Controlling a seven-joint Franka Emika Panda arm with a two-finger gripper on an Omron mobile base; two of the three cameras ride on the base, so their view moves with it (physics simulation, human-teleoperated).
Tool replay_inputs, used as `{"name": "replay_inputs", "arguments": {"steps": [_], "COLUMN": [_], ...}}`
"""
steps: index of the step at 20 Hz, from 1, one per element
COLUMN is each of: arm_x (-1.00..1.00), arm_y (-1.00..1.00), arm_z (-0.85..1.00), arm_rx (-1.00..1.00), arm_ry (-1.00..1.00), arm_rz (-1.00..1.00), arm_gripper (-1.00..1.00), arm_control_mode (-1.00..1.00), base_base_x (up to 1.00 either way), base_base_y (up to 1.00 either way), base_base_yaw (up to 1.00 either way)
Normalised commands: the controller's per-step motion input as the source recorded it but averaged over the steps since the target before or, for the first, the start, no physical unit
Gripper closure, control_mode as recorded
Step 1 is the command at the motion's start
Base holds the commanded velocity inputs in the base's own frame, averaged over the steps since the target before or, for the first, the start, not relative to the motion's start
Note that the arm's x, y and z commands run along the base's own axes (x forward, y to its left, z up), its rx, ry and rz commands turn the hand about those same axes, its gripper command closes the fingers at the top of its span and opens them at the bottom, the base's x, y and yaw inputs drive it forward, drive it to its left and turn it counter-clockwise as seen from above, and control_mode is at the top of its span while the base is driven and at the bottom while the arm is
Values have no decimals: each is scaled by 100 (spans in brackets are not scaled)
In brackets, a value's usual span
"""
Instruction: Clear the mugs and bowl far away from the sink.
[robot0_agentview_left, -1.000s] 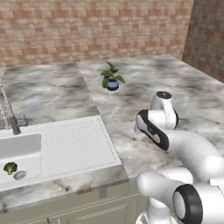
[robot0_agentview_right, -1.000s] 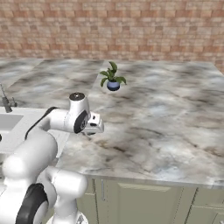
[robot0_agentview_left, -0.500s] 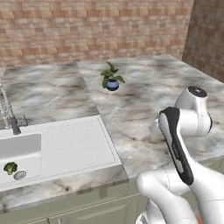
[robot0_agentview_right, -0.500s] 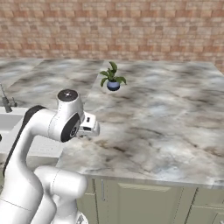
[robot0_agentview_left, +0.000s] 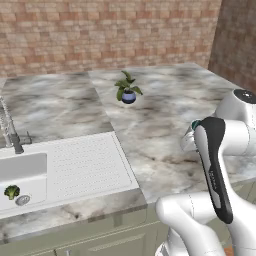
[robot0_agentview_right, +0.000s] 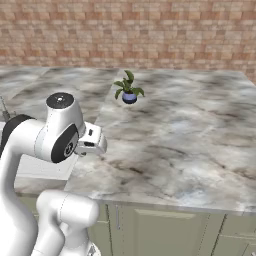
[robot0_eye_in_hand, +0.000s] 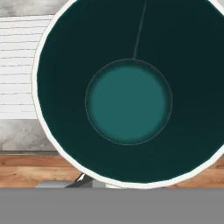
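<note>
marble counter (robot0_agentview_left: 165, 135) w/ potted plant (robot0_agentview_left: 127, 89), brick wall (robot0_agentview_left: 100, 30) behind.

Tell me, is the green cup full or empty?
Empty: the hand view looks straight into the teal-green mug, and its bare bottom shows, nothing inside.

Base cams flanking; wrist cam close-up

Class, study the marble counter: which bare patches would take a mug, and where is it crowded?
Free: the marble counter right of the potted plant, and the stretch between plant and drainboard. Crowded: the sink end, with faucet and broccoli.
</note>
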Motion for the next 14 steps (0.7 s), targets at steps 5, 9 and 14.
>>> {"name": "replay_inputs", "arguments": {"steps": [5, 9, 14], "arm_x": [0, 0, 0], "arm_y": [0, 0, 0], "arm_z": [0, 0, 0], "arm_rx": [0, 0, 0], "arm_ry": [3, 0, 0], "arm_rz": [0, 0, 0], "arm_gripper": [100, 100, 100], "arm_control_mode": [100, 100, 100], "base_base_x": [0, 0, 0], "base_base_y": [-23, 0, 0], "base_base_yaw": [-57, -100, -100]}}
